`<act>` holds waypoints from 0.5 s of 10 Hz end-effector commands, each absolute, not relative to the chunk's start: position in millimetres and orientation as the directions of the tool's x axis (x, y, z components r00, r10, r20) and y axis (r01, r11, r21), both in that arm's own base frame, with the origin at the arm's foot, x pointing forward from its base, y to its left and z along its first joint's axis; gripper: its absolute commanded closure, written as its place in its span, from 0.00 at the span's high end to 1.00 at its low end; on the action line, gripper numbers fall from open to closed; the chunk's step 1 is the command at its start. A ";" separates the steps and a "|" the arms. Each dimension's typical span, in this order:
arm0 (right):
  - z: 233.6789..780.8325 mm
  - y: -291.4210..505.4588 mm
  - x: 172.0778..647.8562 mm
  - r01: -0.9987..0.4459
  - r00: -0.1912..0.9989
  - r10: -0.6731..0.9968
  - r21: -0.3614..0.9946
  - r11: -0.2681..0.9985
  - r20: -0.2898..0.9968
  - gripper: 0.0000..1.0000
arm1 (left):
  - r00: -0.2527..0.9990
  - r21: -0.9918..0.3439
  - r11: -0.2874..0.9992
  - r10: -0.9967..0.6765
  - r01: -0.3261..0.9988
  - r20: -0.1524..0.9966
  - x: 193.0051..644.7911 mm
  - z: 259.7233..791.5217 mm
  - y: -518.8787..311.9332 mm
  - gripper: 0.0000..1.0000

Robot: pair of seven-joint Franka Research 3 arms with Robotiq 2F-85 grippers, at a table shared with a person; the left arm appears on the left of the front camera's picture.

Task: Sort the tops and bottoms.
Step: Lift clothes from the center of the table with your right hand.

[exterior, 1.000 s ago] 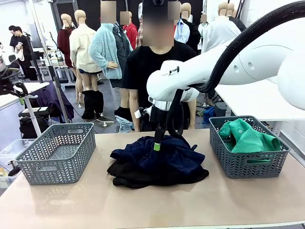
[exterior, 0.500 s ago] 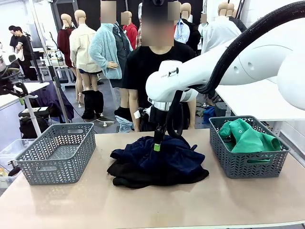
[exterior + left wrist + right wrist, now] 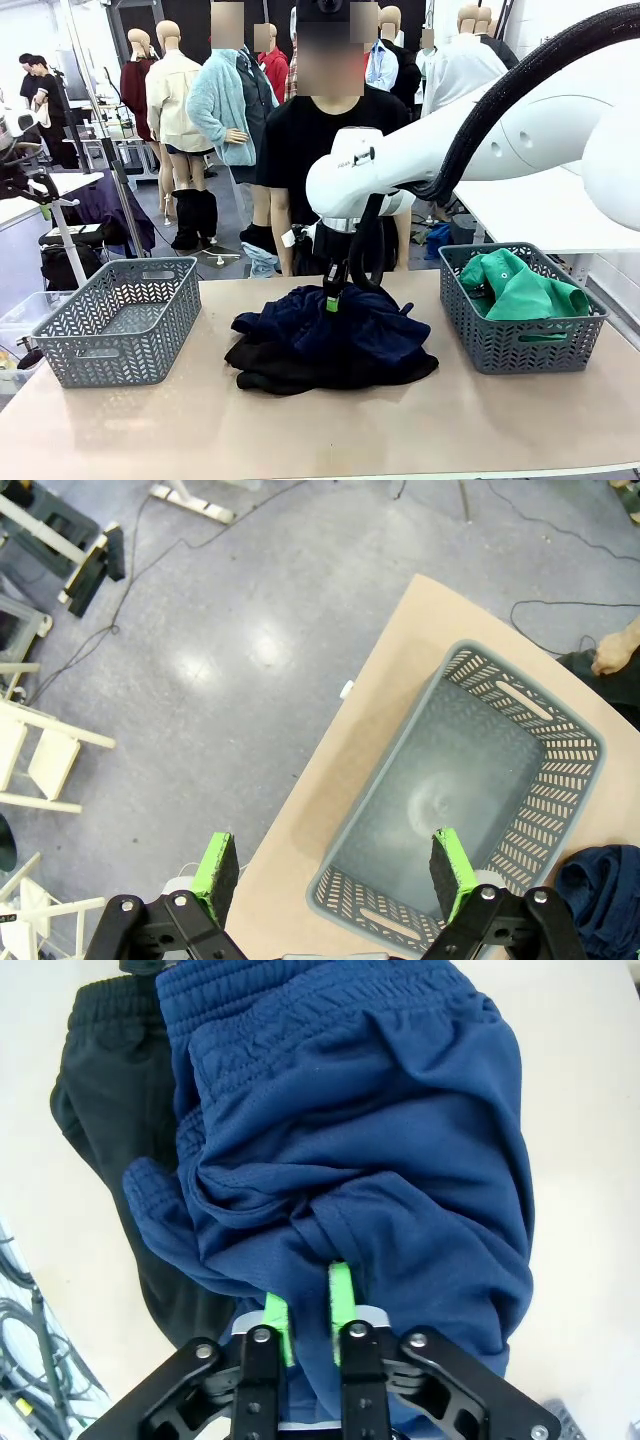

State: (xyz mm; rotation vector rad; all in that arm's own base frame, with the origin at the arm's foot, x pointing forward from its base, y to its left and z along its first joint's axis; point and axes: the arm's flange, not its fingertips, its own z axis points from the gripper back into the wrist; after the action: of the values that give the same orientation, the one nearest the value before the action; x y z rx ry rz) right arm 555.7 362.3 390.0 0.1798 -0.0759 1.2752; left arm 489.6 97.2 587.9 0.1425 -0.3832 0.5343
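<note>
Right gripper (image 3: 305, 1295) pinches a fold of the smooth, crumpled navy garment (image 3: 380, 1140), ribbed along one edge; matte black cloth (image 3: 100, 1080) seemingly beneath it. Left gripper (image 3: 330, 855) gapes wide.

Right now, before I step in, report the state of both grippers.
Left gripper: open, holding nothing.
Right gripper: closed on a fold of the navy blue garment.

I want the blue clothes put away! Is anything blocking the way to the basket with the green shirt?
Nothing visible does. The right gripper pinches the navy garment; bare table lies between it and the right basket with the green shirt.
</note>
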 end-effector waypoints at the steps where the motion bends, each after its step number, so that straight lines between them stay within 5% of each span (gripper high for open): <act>1: 385.3 359.7 547.8 -0.953 0.302 0.942 0.063 0.296 0.148 0.00 | 0.784 0.048 0.841 0.480 -0.539 0.394 486.8 588.7 97.0 1.00; 5: 411.5 347.5 533.7 -0.955 0.297 0.936 0.049 0.293 0.190 0.00 | 0.784 0.048 0.841 0.480 -0.539 0.394 486.8 588.7 97.0 1.00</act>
State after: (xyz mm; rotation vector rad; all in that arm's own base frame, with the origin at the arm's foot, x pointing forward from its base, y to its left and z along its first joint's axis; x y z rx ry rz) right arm 551.8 360.2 402.9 0.1718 -0.0979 1.2755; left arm 489.5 97.2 587.8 0.1425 -0.3830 0.5344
